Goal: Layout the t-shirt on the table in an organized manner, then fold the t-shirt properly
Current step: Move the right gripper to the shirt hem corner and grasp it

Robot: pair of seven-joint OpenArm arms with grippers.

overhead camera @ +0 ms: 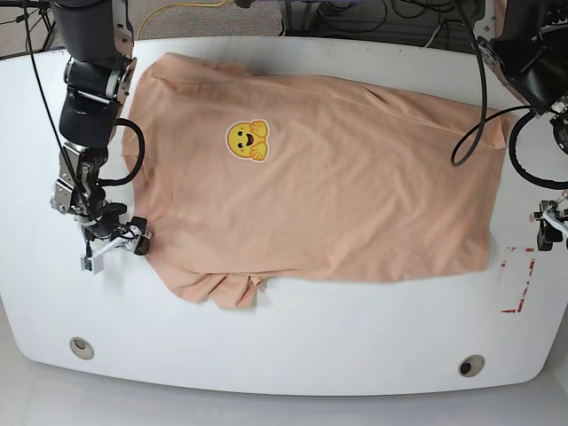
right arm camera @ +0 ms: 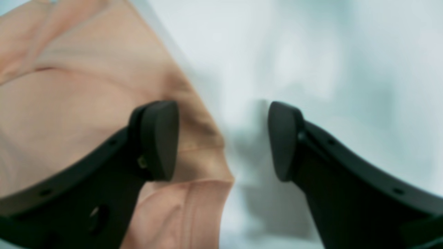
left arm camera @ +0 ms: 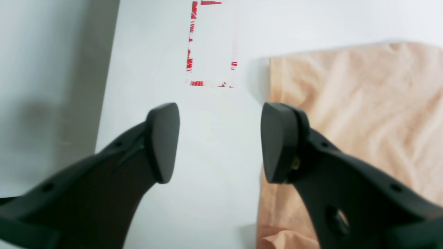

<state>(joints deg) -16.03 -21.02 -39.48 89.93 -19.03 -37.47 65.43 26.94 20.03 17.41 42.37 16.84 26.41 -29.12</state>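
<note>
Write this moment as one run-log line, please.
t-shirt: spread on table, sleeve bunched | left gripper: open, empty | right gripper: open at shirt edge

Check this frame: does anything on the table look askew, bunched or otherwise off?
Yes. The t-shirt lies mostly flat with its smiley print facing up, but the sleeve at its near edge is crumpled and folded on itself instead of spread out. Nothing else on the table looks spilled or damaged.

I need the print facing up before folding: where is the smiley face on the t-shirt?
In the base view the smiley face shows face-up on the t-shirt, toward its upper left, nearer the right-wrist arm's side.
</note>
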